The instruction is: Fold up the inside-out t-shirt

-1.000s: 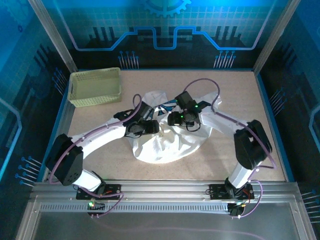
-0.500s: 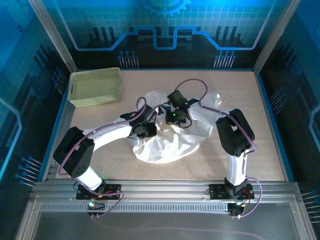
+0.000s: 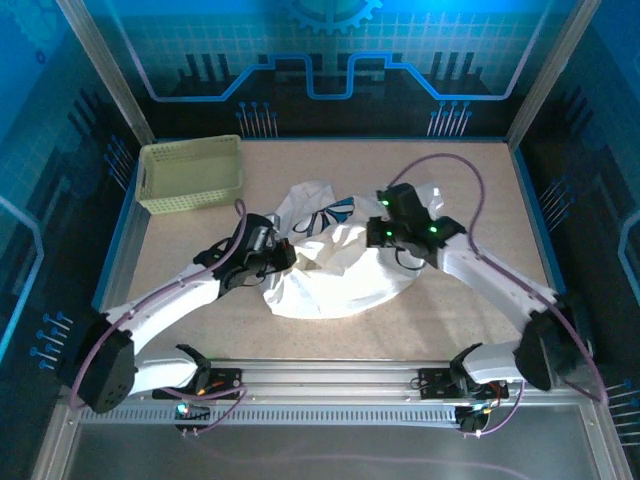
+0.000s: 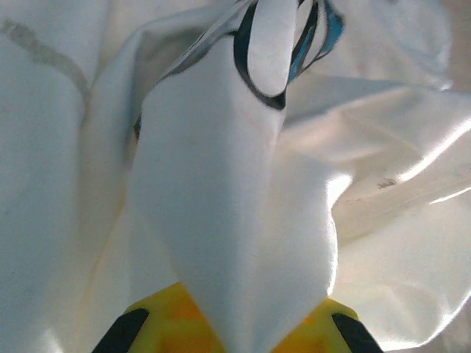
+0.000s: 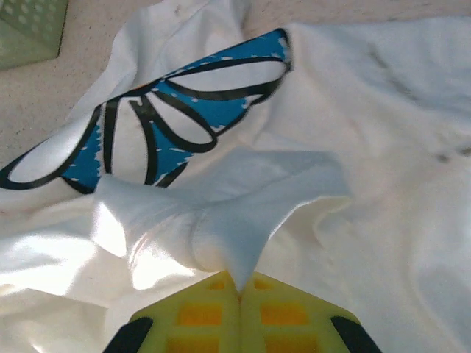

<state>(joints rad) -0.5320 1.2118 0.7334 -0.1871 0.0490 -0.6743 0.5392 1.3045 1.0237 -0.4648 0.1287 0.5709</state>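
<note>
**White T-Shirt Pinched at Two Points by Both Arms**

The white t-shirt (image 3: 340, 275) was seen lying crumpled in a loose heap at the middle of the tabletop (image 3: 480, 170), well apart from the pale yellow-green lattice basket (image 3: 190, 172) at the far left corner. Its blue-and-dark printed graphic (image 3: 335, 212) was turned upward near the far edge of the heap.

The left arm (image 3: 175, 300) was stretched low from its base at the near left, its long white link slanted toward the centre and its wrist brought to the heap's left edge. In the left wrist view, the left jaws were closed on a raised, tent-like fold of white cloth, which was pinched between the yellow pads (image 4: 165, 323), with part of the graphic (image 4: 294, 44) seen beyond the fold.

The right arm (image 3: 490, 280) was bent out to the right at the elbow, then reached back inward, and its wrist was set over the shirt's far right side. In the right wrist view, the right jaws were pressed together on a small gathered peak of fabric, caught at the seam between the yellow pads (image 5: 199, 316). The graphic (image 5: 169, 125) was spread just beyond that peak, and a corner of the basket (image 5: 29, 29) was visible at the upper left.
</note>
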